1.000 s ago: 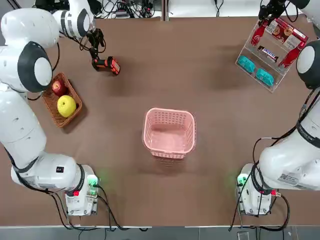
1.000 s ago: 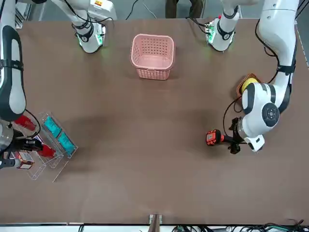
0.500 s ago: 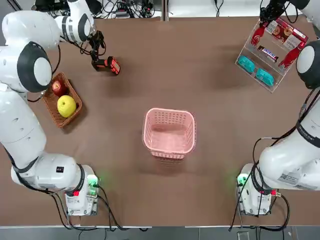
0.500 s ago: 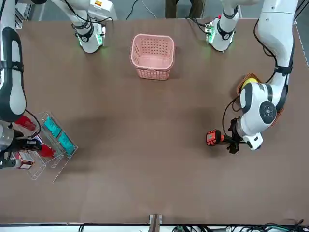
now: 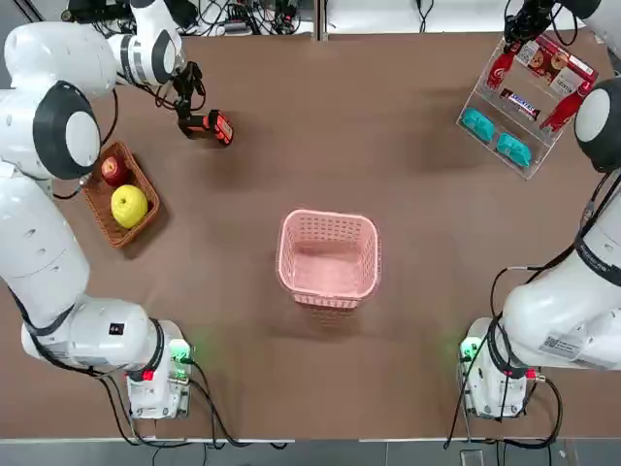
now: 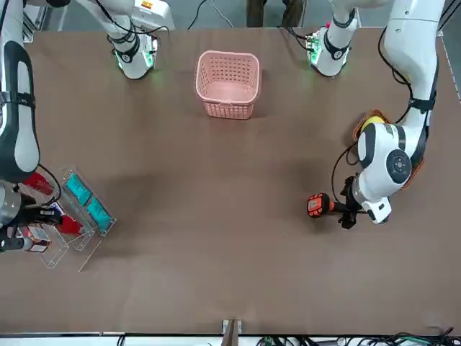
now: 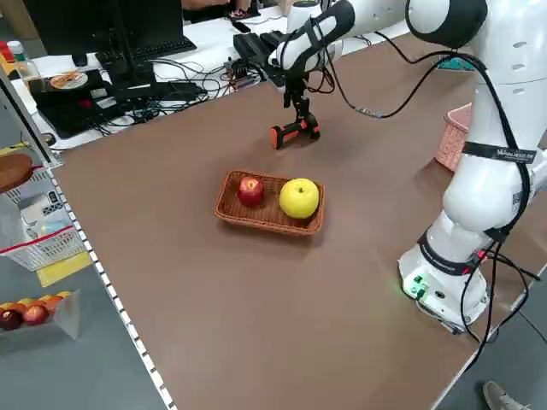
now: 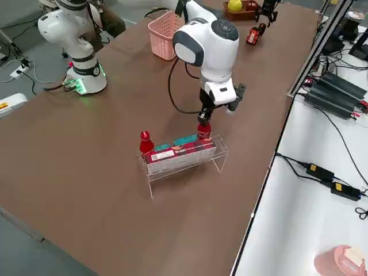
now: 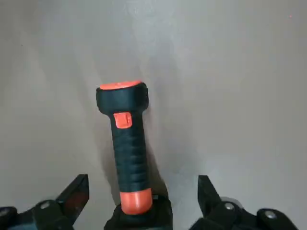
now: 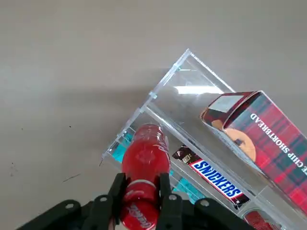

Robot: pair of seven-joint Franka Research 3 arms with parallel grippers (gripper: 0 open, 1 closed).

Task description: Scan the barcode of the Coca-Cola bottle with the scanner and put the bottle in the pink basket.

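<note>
The Coca-Cola bottle (image 10: 142, 175), red with white lettering, stands in a clear rack (image 5: 482, 89) at the table's far right corner. My right gripper (image 10: 142, 194) is shut on the bottle's body, with a finger (image 10: 117, 190) on each side; the right side view shows it gripping the bottle (image 8: 203, 131) from above. The scanner (image 5: 208, 125), black with orange trim, lies on the table at the far left. My left gripper (image 9: 141, 199) hangs open over the scanner's handle (image 9: 128, 153) without touching it. The pink basket (image 5: 328, 217) sits mid-table.
A second red bottle (image 5: 567, 104), a Snickers bar (image 10: 218, 177), a shortbread box (image 10: 254, 129) and teal packs (image 5: 496, 137) share the rack. A wicker basket (image 5: 95, 198) with an apple and a yellow fruit sits at the left edge.
The right gripper's fingers have drawn in onto the bottle. The left gripper has shifted slightly over the scanner and stays open.
</note>
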